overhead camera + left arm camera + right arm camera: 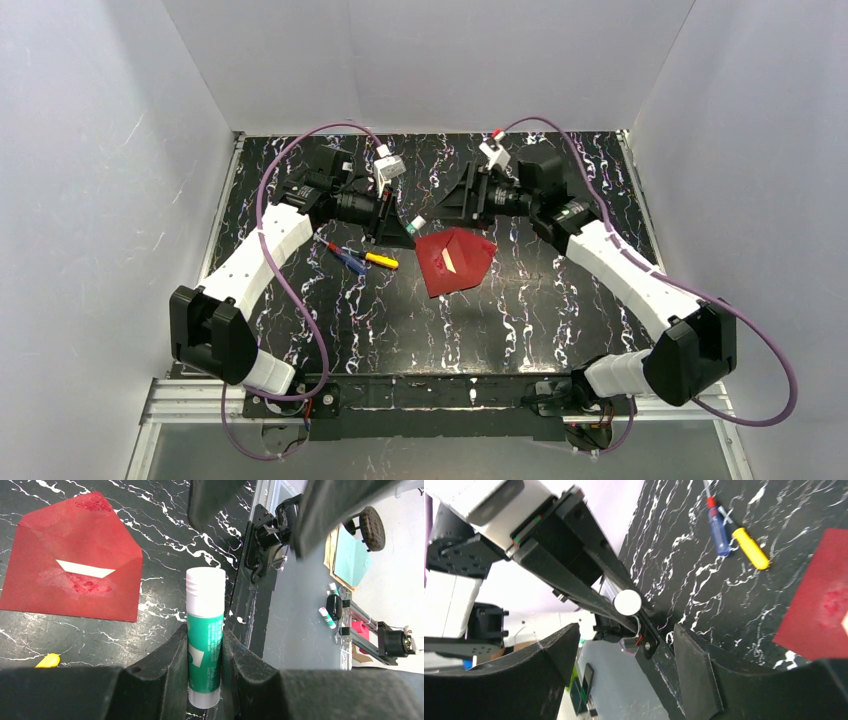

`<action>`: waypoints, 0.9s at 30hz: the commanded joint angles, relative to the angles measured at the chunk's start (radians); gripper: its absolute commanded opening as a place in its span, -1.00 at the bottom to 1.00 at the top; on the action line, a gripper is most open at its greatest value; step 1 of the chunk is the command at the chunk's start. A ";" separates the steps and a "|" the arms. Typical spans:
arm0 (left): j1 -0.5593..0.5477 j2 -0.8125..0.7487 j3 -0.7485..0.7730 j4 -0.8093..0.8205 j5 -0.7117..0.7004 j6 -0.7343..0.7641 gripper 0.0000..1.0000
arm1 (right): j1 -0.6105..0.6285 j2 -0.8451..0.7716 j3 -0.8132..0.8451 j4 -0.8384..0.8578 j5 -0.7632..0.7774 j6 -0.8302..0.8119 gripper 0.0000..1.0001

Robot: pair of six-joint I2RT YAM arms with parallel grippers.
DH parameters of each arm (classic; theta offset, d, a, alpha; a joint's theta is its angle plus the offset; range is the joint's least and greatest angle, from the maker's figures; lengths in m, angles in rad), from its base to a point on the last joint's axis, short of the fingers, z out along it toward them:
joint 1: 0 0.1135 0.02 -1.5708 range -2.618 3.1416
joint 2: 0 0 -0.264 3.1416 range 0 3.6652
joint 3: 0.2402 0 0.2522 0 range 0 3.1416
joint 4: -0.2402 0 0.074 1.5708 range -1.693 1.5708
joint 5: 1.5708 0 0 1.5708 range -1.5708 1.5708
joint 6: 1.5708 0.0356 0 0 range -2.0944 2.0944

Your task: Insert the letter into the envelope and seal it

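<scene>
The left jaws (pixel 204 632) are clenched on a glue stick (pixel 205 590). It has a green label and a white top end that sticks out past the fingers. Its cap looks to be on. The right jaws (pixel 626 628) are spread wide and hold nothing. They face the round white end of the glue stick, close to it but not touching.

Both arms hang near each other above the back of the tabletop (pixel 165 525). The envelope (pixel 75 540) lies flat on the tabletop, just in front of the two jaws. Its pointed flap is open. A thin strip of the white letter (pixel 85 569) peeks out at the mouth, so the letter looks to be inside. Nothing touches the envelope.

There are rough, wet-looking patches below the mouth and at the flap tip. I think that is old glue, but I cannot be sure.

So the first part looks done: the letter is in. The glue is not on yet. What is left is to uncap the glue stick, apply glue, fold the flap down and press it shut.

A blue tool (pixel 716 525) and a yellow tool (pixel 750 547) lie on the left arm's side, apart from the envelope.
</scene>
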 commanded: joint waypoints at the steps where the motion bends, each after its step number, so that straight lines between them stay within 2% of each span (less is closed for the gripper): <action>1: -0.003 -0.021 0.012 0.004 0.050 -0.014 -1.00 | 0.066 0.026 0.002 0.072 0.017 0.027 0.54; 3: -0.003 -0.016 0.017 -0.001 0.062 -0.015 -1.00 | 0.078 0.046 0.014 0.081 0.017 0.032 0.44; 7: -0.003 -0.014 0.021 -0.002 0.069 -0.013 -1.00 | 0.103 0.094 0.043 0.094 0.003 0.037 0.03; 10: -0.003 -0.015 0.025 -0.008 0.074 -0.007 -1.00 | 0.113 0.117 0.060 0.093 0.008 0.034 -0.07; 14: -0.003 -0.019 0.024 -0.016 0.074 0.000 -1.00 | 0.117 0.132 0.067 0.097 0.013 0.031 -0.10; 19: -0.003 -0.022 0.024 -0.020 0.062 0.005 -1.00 | 0.118 0.137 0.063 0.113 -0.011 0.043 -0.27; 23: -0.003 -0.022 0.023 -0.025 0.060 0.012 -1.00 | 0.120 0.135 0.057 0.121 -0.020 0.044 -0.66; 25: -0.003 -0.024 0.020 -0.033 0.056 0.019 -1.00 | 0.120 0.127 0.054 0.128 -0.014 0.043 -0.93; 27: -0.003 -0.028 0.015 -0.038 0.045 0.024 -1.00 | 0.119 0.112 0.042 0.152 0.005 0.051 -0.97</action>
